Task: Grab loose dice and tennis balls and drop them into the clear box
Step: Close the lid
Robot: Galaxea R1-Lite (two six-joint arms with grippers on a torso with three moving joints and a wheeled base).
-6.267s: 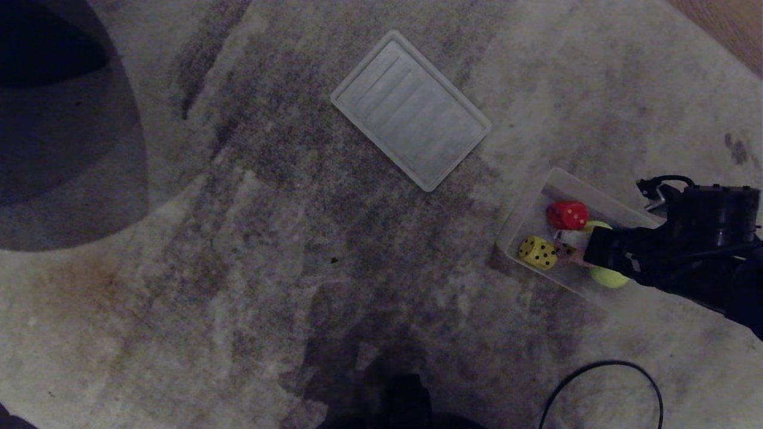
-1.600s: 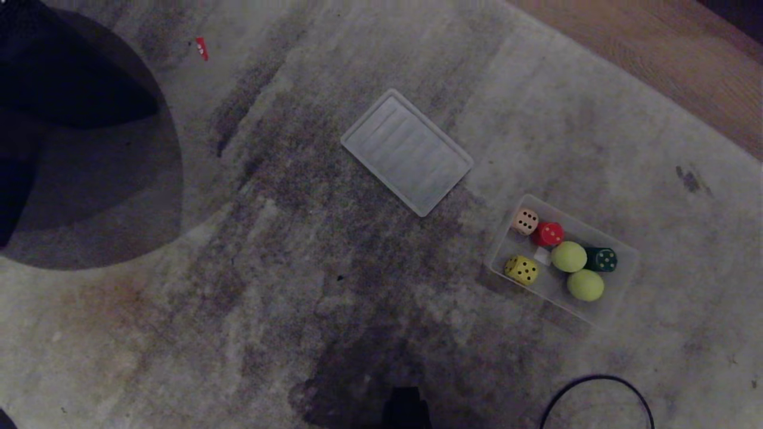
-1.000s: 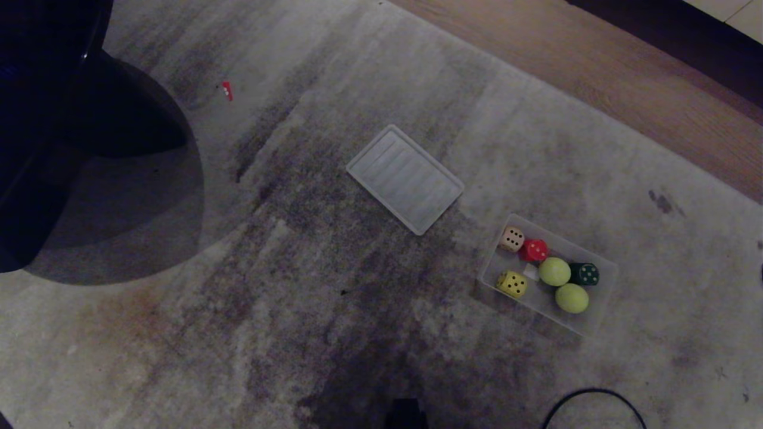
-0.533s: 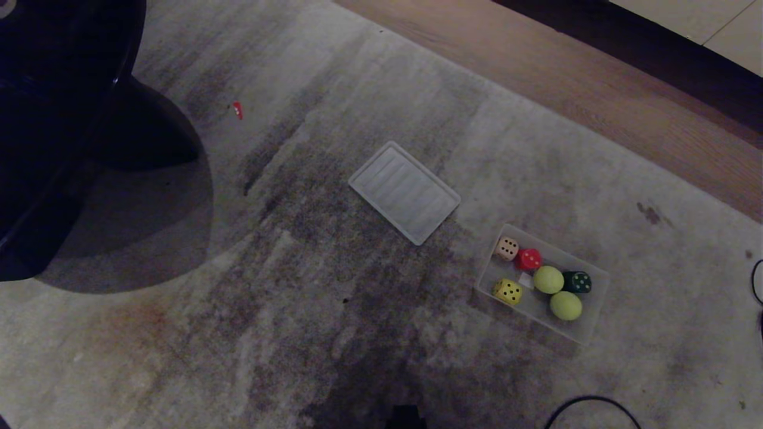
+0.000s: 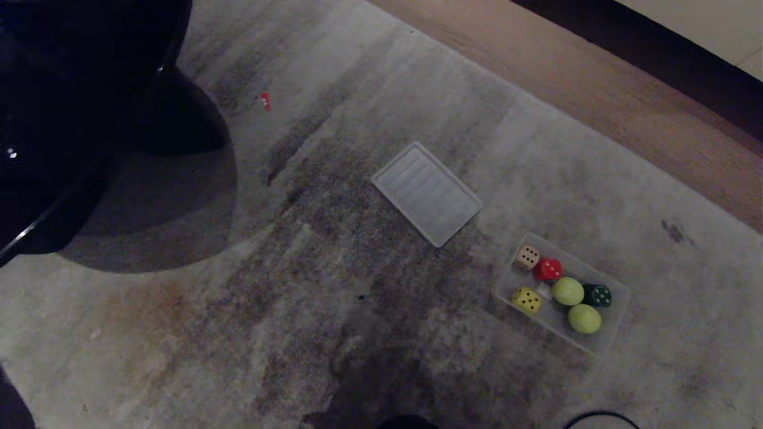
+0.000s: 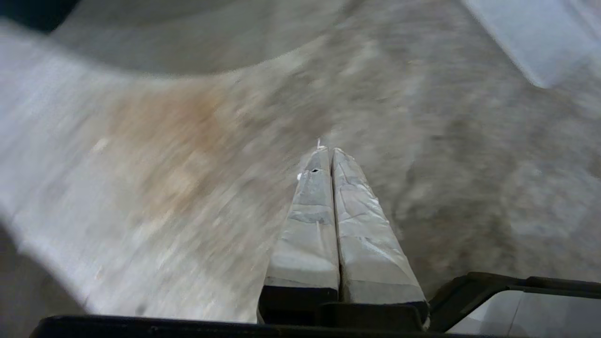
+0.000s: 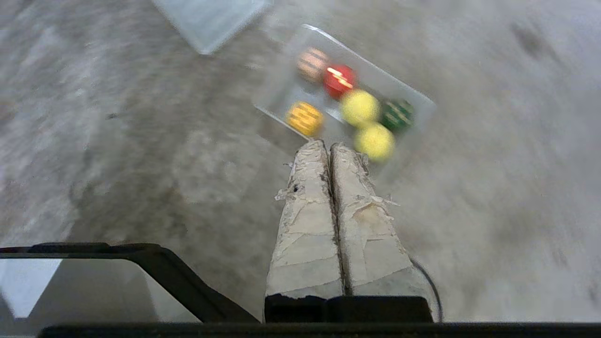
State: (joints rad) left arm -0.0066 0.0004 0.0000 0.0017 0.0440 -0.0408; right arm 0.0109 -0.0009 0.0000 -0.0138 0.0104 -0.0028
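Six pieces sat in the box (image 5: 617,298) as we looked down: the cream die (image 5: 527,257) and red die (image 5: 548,269) along its far side, the yellow die (image 5: 526,300) near the front corner, two balls (image 5: 567,291) side by side, and a dark green die (image 5: 597,295) tucked by the right wall. We saw no loose dice or balls on the rug (image 5: 238,333), so we judged the collecting done. The lid (image 5: 426,193) lay flat just beyond the box's upper-left corner, apart from it.

Both arms were out of the head view. Our right end effector (image 7: 328,146) was clenched on nothing, fingers pressed together, and the box lay ahead of its tips, its long axis running slantwise across the line of approach. Our left end effector (image 6: 327,151) was likewise clenched and empty, over bare rug with only a corner of the lid ahead of it. So the right arm was plainly the nearer one for anything further at the box.
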